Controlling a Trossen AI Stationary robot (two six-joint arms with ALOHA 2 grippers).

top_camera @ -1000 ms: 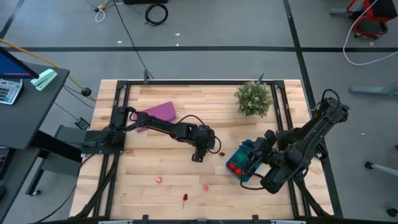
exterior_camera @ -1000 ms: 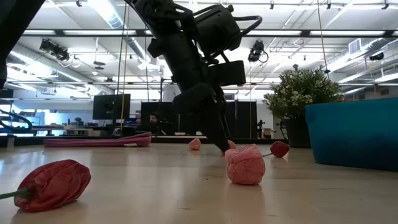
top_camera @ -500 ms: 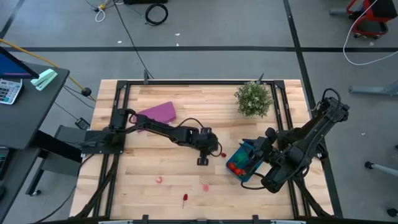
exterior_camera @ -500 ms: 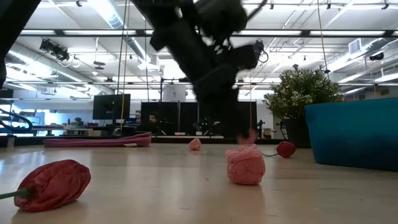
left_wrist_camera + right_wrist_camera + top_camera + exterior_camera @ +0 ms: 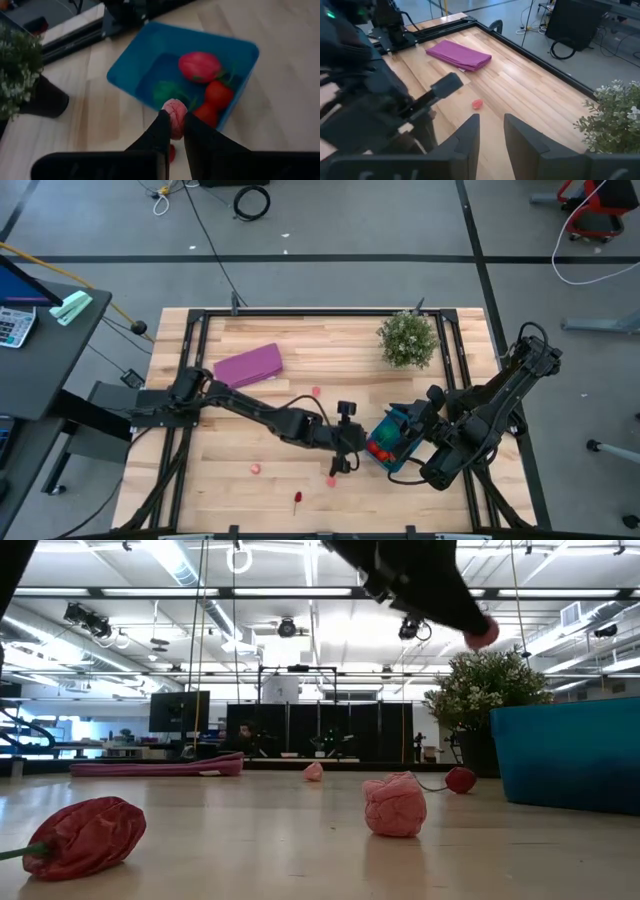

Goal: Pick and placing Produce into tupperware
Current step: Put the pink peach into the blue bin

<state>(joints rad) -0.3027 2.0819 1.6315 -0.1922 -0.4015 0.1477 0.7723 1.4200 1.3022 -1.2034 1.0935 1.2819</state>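
The teal tupperware (image 5: 393,440) sits near the table's right side and holds several red, pink and green produce pieces (image 5: 200,66). My left gripper (image 5: 357,444) hangs just left of it, shut on a pink lumpy produce piece (image 5: 174,112), high above the table in the low view (image 5: 483,633). Loose produce lies on the wood: a red pepper (image 5: 85,837), a pink lump (image 5: 395,805), a small pink piece (image 5: 316,392) and a red piece (image 5: 458,780). My right gripper (image 5: 491,135) stands over the tupperware's right part, its fingers a little apart with only wood showing between them. My left gripper pinches the pink piece's near side (image 5: 173,124) between its two fingertips (image 5: 161,125). The fingers slant down from the table's left toward the tupperware. The piece is lifted clear, above the height of the tupperware's rim and short of its left wall. My right gripper: I cannot tell whether it touches the tupperware.
A flat purple object (image 5: 248,365) lies at the far left and a bushy potted plant (image 5: 407,338) stands at the far right. Black frame rails run along the table's edges (image 5: 300,312). Bare wood lies between the purple object and the plant.
My left gripper has taken the pink piece up from the table's middle and carried it up and toward the table's right and near edges, to just beside the tupperware. The small pink piece that the arm covered shows again. My right arm has kept still.
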